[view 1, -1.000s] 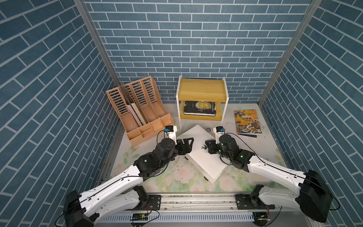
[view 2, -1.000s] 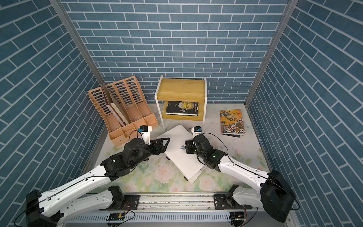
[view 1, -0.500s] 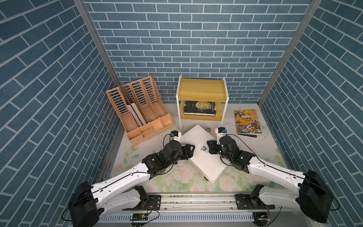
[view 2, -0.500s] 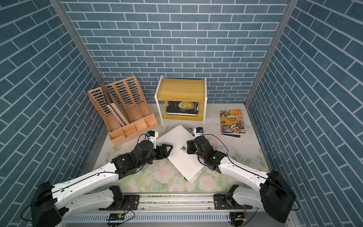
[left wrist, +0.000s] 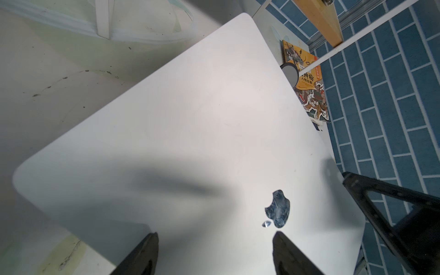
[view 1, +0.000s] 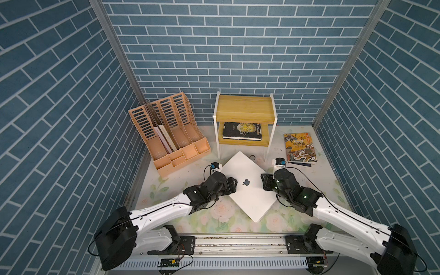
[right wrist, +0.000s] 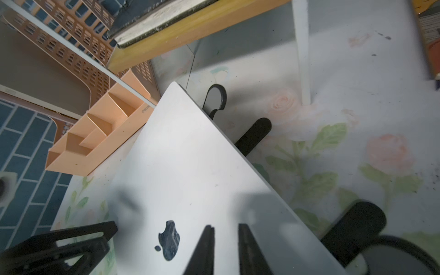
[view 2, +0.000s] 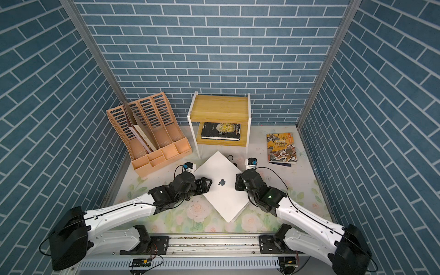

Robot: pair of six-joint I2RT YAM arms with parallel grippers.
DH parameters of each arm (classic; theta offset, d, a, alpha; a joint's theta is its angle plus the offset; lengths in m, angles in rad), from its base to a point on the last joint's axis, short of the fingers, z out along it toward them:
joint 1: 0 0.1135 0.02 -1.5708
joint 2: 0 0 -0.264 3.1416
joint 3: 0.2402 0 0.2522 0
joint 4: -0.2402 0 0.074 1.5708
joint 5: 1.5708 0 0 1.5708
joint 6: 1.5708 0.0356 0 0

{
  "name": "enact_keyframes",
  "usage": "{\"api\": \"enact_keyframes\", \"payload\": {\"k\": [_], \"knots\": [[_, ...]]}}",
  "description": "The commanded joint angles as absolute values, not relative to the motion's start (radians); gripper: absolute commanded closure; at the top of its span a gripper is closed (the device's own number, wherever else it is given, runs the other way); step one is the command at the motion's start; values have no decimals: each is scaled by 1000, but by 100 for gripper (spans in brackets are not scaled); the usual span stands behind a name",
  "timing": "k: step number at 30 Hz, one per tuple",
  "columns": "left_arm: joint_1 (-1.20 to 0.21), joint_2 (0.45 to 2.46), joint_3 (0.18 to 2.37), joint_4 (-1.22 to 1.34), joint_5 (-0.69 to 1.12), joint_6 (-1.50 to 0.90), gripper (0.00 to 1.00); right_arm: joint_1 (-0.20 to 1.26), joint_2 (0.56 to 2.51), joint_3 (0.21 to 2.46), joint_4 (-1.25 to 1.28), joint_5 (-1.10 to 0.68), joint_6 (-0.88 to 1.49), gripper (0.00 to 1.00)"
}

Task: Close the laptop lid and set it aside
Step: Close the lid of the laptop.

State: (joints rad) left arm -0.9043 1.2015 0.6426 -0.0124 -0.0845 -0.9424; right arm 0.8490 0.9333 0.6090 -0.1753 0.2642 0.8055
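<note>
Left gripper (left wrist: 214,234) hangs with jaws spread wide, nothing between them, right gripper (right wrist: 225,226) just barely parted, both over the thin silver-white laptop (view 1: 250,197). Its flat silver lid (view 2: 221,192) is shut, whole thing sits on a black folding stand (right wrist: 253,133) mid floral table (view 1: 181,176).

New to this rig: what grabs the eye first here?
The closed silver-white laptop, logo up, sits diagonally mid-table. The left gripper and right gripper flank it from either side, jaws apart. Behind stand a peach file rack and a wooden shelf.
</note>
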Motion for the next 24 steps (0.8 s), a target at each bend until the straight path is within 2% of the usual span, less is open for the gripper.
{"api": "enact_keyframes", "payload": {"k": [1,3,9,14,18,24], "knots": [[-910,1235,637,44,-85,-951,21,853,808,586,-306,359,855,62],[-910,1257,637,54,-91,-950,19,853,724,581,-353,388,869,51],[-910,1316,637,81,-86,-948,18,847,608,574,-471,414,873,35],[-910,1339,633,91,-89,-949,17,831,562,539,-480,346,873,22],[-910,1344,621,98,-102,-948,16,803,539,490,-449,270,880,17],[-910,1356,605,114,-106,-948,15,720,520,421,-404,153,896,16]]}}
